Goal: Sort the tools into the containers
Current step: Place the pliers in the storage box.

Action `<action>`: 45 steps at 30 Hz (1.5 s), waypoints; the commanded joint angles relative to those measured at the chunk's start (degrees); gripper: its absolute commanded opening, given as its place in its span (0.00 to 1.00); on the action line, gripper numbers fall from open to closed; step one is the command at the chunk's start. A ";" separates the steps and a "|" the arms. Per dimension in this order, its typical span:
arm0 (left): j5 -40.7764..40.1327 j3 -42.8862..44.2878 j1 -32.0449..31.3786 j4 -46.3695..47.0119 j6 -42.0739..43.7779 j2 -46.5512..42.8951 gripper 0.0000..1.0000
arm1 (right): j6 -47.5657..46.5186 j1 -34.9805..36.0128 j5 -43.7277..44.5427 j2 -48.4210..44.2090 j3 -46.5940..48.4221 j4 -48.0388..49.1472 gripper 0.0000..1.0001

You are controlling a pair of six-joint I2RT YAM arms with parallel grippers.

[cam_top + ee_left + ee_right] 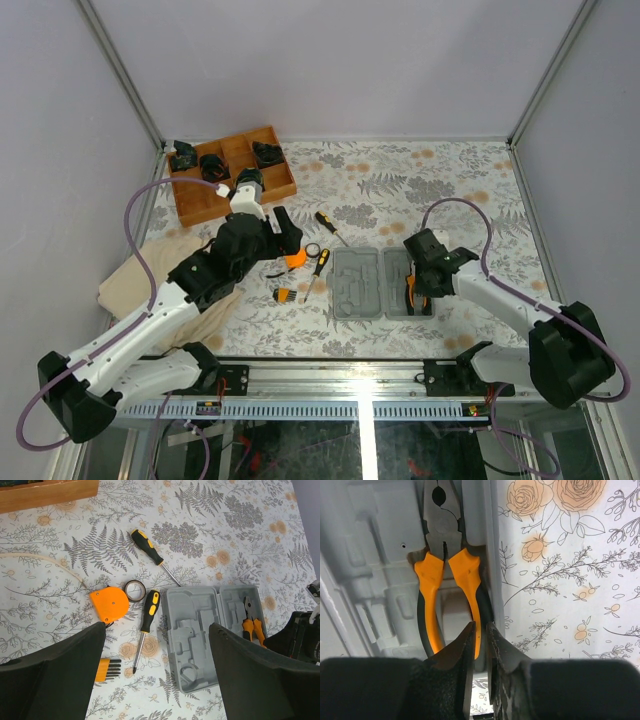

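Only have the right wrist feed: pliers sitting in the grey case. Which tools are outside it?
Observer: Five, all loose to the left of the case: tape measure, ring, stubby bit holder, far screwdriver, near screwdriver.
Operator: What's the left arm doing?
Observer: The left hand is open and holds nothing. It hangs over the tape measure and near screwdriver.
Operator: And the case's other half?
Observer: Its moulded slots are empty. The pliers, in the right half, are the only tool in.
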 commanded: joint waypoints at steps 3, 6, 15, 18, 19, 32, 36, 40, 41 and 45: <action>0.46 0.76 0.47 -0.20 0.01 1.08 0.83 | 1.56 -0.31 0.29 3.09 0.63 -1.47 0.14; 0.66 0.76 0.45 -0.18 -0.10 0.95 0.83 | 2.03 -0.29 0.15 5.10 1.08 -2.30 0.08; 2.11 0.15 0.54 -0.30 -0.29 0.14 0.83 | 4.73 -0.25 -3.17 9.67 0.48 -3.53 0.01; 2.13 0.45 0.52 -0.39 -0.19 0.19 0.83 | 5.78 -0.20 -4.17 11.03 0.05 -3.72 0.01; 2.17 0.54 0.56 -0.32 -0.13 0.23 0.83 | 6.04 -0.26 -4.25 11.54 0.02 -3.95 0.01; 3.99 0.29 0.74 -0.04 -0.25 0.82 0.83 | 10.84 2.56 -4.27 15.68 -0.90 -5.45 0.01; 4.78 -0.17 0.74 -0.11 -0.44 0.77 0.83 | 11.88 3.77 -3.51 16.31 -0.29 -6.31 0.01; 4.30 0.00 0.75 -0.85 -0.59 1.30 0.83 | 12.64 5.53 -3.92 17.40 0.47 -5.67 0.01; 4.17 0.02 0.80 -0.95 -0.72 1.39 0.83 | 12.68 5.89 -3.96 17.91 0.77 -5.55 0.01; 3.86 -0.02 0.83 -0.92 -1.15 1.53 0.83 | 12.30 6.32 -4.00 18.60 1.06 -4.78 0.02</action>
